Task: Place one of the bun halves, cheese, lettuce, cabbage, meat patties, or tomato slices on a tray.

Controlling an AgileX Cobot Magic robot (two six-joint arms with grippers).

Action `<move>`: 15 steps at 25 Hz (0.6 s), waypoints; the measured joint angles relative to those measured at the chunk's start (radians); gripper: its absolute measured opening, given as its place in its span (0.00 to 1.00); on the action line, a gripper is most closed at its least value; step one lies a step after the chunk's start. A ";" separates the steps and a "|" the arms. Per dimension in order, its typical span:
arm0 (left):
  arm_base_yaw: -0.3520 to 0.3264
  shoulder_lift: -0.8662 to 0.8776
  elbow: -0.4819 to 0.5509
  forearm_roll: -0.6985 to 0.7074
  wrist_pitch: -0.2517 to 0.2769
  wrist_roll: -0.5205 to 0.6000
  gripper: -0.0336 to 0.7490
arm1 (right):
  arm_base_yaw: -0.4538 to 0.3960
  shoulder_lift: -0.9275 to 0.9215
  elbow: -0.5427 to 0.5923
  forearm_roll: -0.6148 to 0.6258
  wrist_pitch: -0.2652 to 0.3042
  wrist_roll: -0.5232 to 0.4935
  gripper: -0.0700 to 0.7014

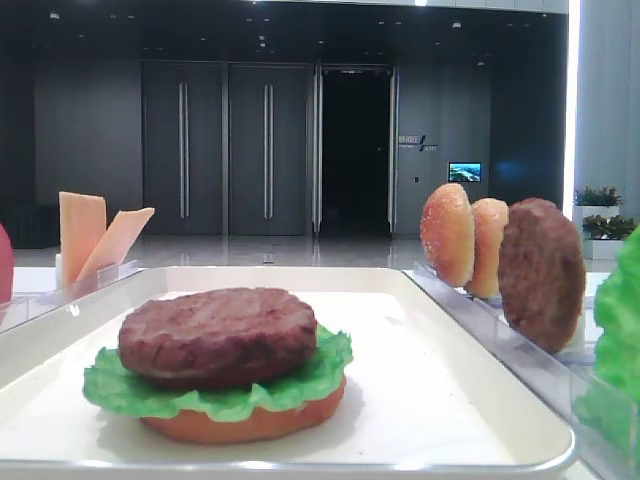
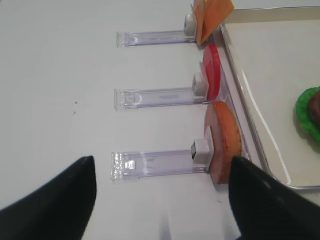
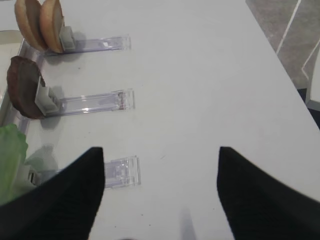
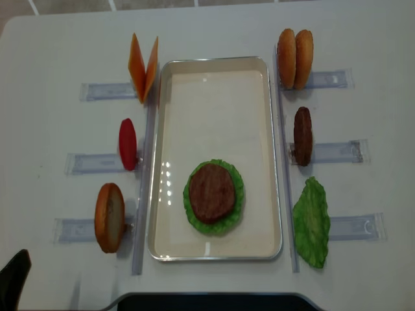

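Both black grippers, left (image 2: 162, 200) and right (image 3: 160, 192), hover low over the white table (image 3: 200, 75), jaws spread wide, holding nothing.

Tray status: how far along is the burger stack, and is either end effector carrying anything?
Done: on the tray sits a bun base, lettuce and a meat patty.
In hand: nothing. The left end effector and right end effector are open and empty.
Left: cheese, tomato slice and bun halves wait in the holders.

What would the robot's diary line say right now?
tray: bun base, lettuce, patty stacked | left pincer: open, empty | right pincer: open, empty
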 joint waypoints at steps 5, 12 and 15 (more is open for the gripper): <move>0.000 0.000 0.000 0.000 0.000 0.000 0.86 | 0.000 0.000 0.000 0.001 -0.002 -0.009 0.72; 0.000 0.000 0.000 0.000 0.000 0.000 0.86 | 0.000 0.000 0.000 0.001 -0.003 -0.015 0.72; 0.000 0.000 0.000 0.000 0.000 0.000 0.86 | 0.000 0.000 0.000 0.002 -0.003 -0.015 0.72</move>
